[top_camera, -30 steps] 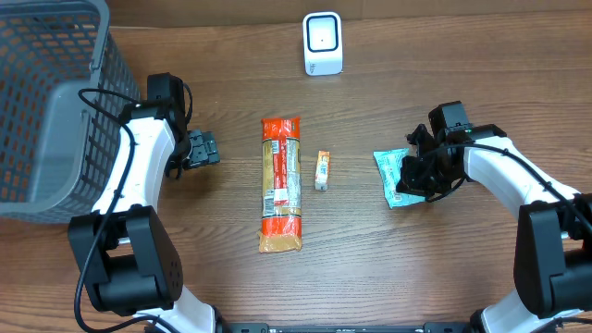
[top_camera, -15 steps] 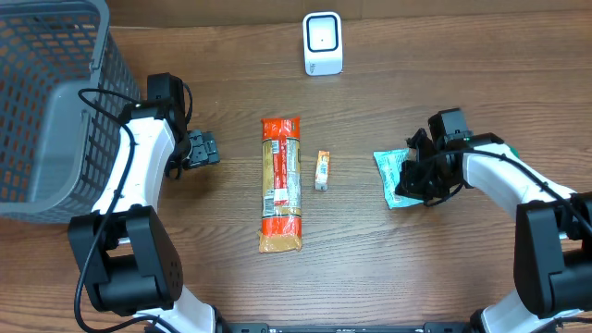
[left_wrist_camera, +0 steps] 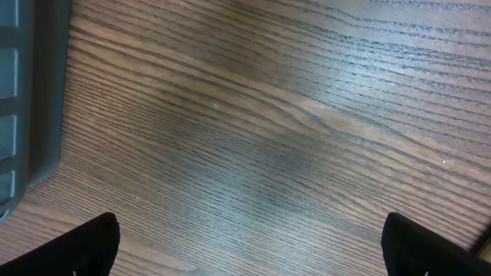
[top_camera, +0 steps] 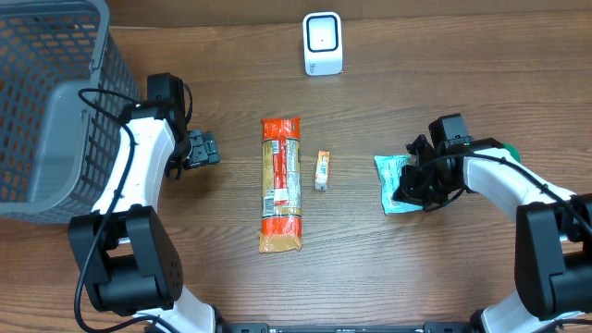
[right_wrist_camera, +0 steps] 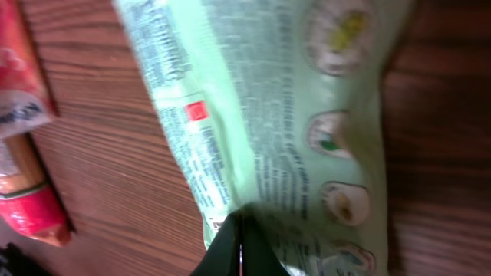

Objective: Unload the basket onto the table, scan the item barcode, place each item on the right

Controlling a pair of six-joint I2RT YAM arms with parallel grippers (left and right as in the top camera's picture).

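Observation:
A pale green snack packet (top_camera: 389, 174) lies on the wooden table at the right, printed side up in the right wrist view (right_wrist_camera: 284, 115). My right gripper (top_camera: 405, 192) is shut, its dark fingertips (right_wrist_camera: 240, 249) pressing on top of the packet. The white barcode scanner (top_camera: 323, 43) stands at the far middle of the table. My left gripper (top_camera: 205, 148) hangs open over bare wood (left_wrist_camera: 249, 245) beside the basket, with nothing between its fingers.
A long red-and-orange packet (top_camera: 281, 183) lies in the middle, its end showing in the right wrist view (right_wrist_camera: 23, 130). A small orange box (top_camera: 322, 170) sits just right of it. A grey wire basket (top_camera: 46, 102) fills the far left, its wall (left_wrist_camera: 23, 92) close to the left gripper.
My right gripper has shifted slightly toward me, and the green packet has slid a little with it. The left arm has not moved.

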